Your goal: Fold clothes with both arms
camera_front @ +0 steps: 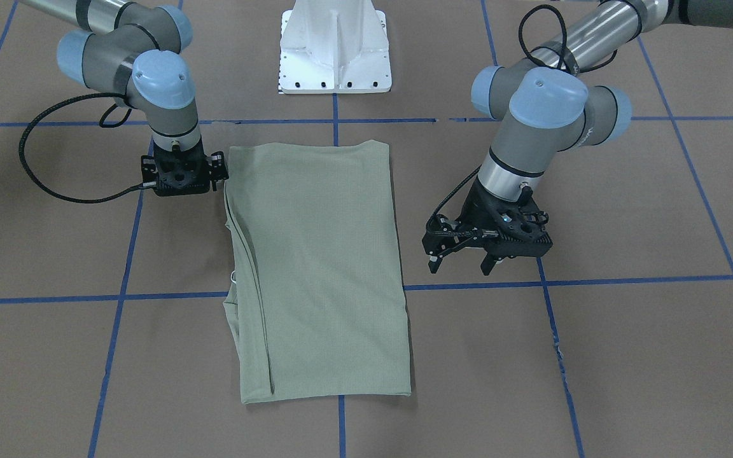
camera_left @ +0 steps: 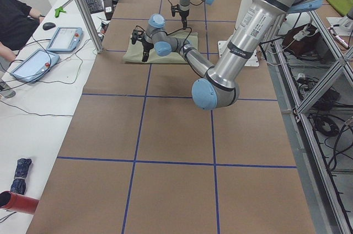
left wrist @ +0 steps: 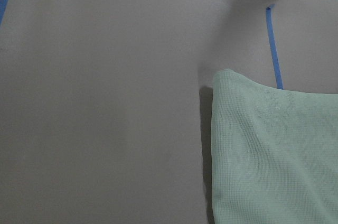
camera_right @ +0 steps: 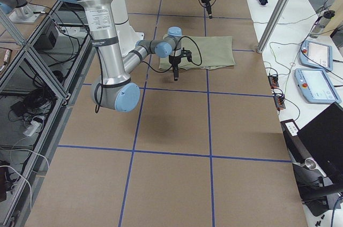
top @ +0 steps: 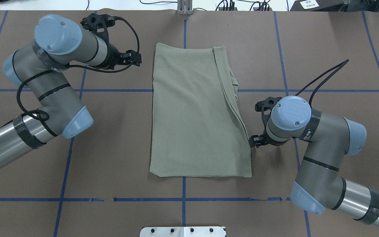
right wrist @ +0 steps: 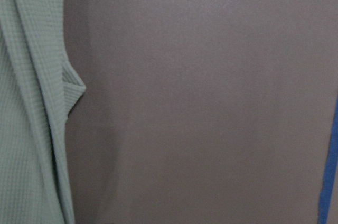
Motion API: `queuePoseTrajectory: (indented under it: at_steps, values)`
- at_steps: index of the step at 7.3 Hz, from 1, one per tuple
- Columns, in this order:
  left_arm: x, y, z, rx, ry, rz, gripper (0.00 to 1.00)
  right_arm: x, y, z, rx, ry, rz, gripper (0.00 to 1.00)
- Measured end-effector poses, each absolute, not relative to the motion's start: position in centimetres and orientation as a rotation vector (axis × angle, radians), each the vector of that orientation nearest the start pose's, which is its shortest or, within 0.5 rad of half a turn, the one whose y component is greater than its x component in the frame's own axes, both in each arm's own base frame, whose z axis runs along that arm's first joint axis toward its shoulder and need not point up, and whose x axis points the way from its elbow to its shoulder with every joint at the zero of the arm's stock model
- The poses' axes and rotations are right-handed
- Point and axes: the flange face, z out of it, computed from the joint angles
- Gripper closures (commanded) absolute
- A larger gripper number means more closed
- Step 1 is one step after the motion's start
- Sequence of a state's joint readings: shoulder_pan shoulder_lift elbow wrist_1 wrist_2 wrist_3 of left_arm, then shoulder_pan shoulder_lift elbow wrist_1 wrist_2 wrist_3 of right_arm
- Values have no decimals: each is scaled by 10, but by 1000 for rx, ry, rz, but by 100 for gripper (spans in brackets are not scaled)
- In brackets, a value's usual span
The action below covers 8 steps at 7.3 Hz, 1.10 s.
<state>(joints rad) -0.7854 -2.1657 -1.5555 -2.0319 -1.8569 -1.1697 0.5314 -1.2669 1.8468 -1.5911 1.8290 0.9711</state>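
A pale green shirt [camera_front: 319, 267], folded into a long rectangle, lies flat mid-counter [camera_front: 627, 356]; its loose stacked edges on the robot's right side could slide apart if only the top layer gets pinched. The left pincer [camera_front: 460, 264] hangs wide apart near the opposite long edge, holding nothing. The right pincer [camera_front: 185, 175] sits right against the layered edge, its fingers hidden, so I cannot tell its opening.

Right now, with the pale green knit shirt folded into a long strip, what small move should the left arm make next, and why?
Probably slide the open left gripper sideways to the pale green knit shirt's nearest long edge. It hangs apart from the fabric, brown table between them, holding nothing, and a crosswise fold needs a grip first.
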Motion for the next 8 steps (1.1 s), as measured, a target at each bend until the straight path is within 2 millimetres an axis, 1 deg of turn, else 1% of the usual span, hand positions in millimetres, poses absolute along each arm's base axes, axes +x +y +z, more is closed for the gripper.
queuePoseTrajectory:
  at_steps: [1,2,3,4,5,6,7,8]
  values:
    - [420,-569,262,363,1004,-196,0,-453,-404,362,96,-637,-128,0]
    - [420,-568,262,365,1004,-193,0,-457,-419,340,108,-666,-118,0]
    - [420,-568,263,367,1004,-191,0,-468,-437,322,121,-680,-115,0]
    - [419,-568,263,370,1006,-190,0,-482,-457,311,134,-679,-121,0]
    - [416,-566,261,376,1009,-188,0,-494,-477,307,142,-664,-138,0]
    - [413,-564,255,386,1020,-185,0,-504,-493,310,142,-643,-160,0]
    - [409,-560,247,398,1034,-182,0,-511,-504,315,141,-626,-178,0]
    - [406,-557,241,405,1045,-182,0,-516,-510,320,138,-616,-186,0]
